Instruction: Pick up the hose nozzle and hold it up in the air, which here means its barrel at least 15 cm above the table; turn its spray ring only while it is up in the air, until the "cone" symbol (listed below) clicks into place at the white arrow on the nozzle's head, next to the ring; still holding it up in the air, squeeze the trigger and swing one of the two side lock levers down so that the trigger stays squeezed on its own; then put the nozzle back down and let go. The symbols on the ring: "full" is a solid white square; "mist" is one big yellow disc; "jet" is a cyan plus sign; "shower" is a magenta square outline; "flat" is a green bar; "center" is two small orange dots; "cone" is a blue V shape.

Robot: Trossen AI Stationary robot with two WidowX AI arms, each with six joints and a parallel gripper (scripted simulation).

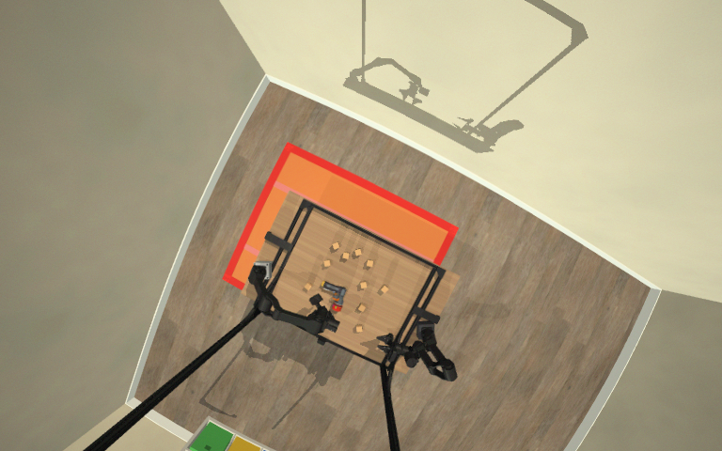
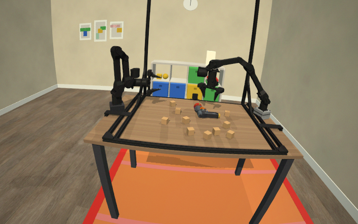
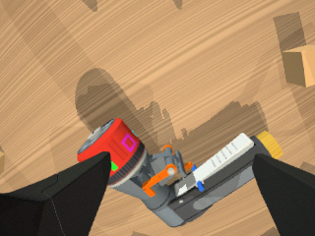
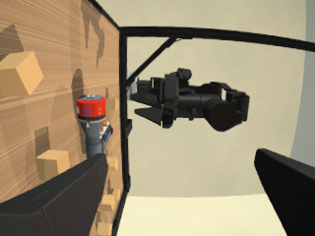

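The hose nozzle (image 1: 339, 292) (image 2: 208, 114) (image 3: 167, 211) (image 4: 94, 130) lies on its side on the table. Its red spray ring (image 1: 336, 307) (image 2: 197, 104) (image 3: 99, 150) (image 4: 91, 105) shows the magenta square and green bar in the left wrist view, and the blue V and orange dots in the right wrist view. I cannot make out the white arrow. An orange side lever (image 3: 159, 179) faces up and the white trigger (image 3: 226, 153) faces sideways. My left gripper (image 2: 211, 98) (image 3: 183, 161) is open and empty above the nozzle. My right gripper (image 1: 380, 343) (image 2: 160, 83) (image 4: 182, 159) is open and empty, raised near its own side of the table.
Several small wooden cubes stand around the nozzle, among them one cube (image 2: 227, 113) near its yellow handle end and another cube (image 2: 185, 120) in front of its head. A black frame (image 2: 184, 149) borders the table (image 2: 148, 126), with uprights at the back.
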